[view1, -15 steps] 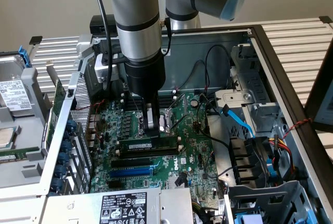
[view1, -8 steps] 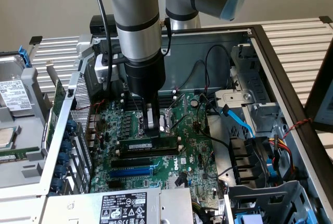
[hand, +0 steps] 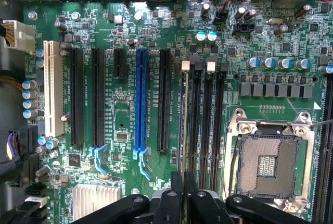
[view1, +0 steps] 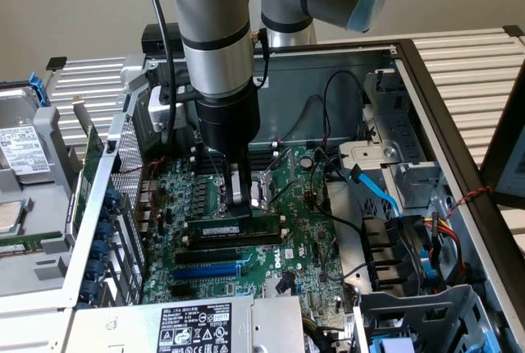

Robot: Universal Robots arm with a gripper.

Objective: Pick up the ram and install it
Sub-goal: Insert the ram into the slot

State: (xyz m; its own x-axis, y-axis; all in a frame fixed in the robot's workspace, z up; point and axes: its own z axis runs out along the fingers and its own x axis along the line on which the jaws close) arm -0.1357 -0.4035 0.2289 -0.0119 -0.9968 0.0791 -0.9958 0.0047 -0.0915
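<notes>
Green and thin, the ram (view1: 261,225) stands on edge along a memory slot near the middle of the board (view1: 312,271). The gripper (view1: 237,212) comes straight down onto its upper edge, jaws almost closed and pinching the stick between them. In the wrist view the ram (hand: 184,125) shows edge-on as a pale line running from between the fingers (hand: 176,195) up to a white clip (hand: 186,66). Empty slots (hand: 206,125) lie just beside it on one side and a black card slot (hand: 163,99) on the other, with the blue slot (hand: 140,99) next beyond. The socket (hand: 270,164) lies open past the empty slots. In the exterior view the vented wall (view1: 123,164) at the exterior view's left and the cables (view1: 353,123) and drive cage (view1: 410,181) at its right stand well apart from the gripper, leaving free room above the board. The arm (view1: 215,41) is cut off at the top edge. The fingers cover the ram's middle there, and its near end is hidden under them in the wrist view. Whether its lower edge is seated in the slot cannot be told.
</notes>
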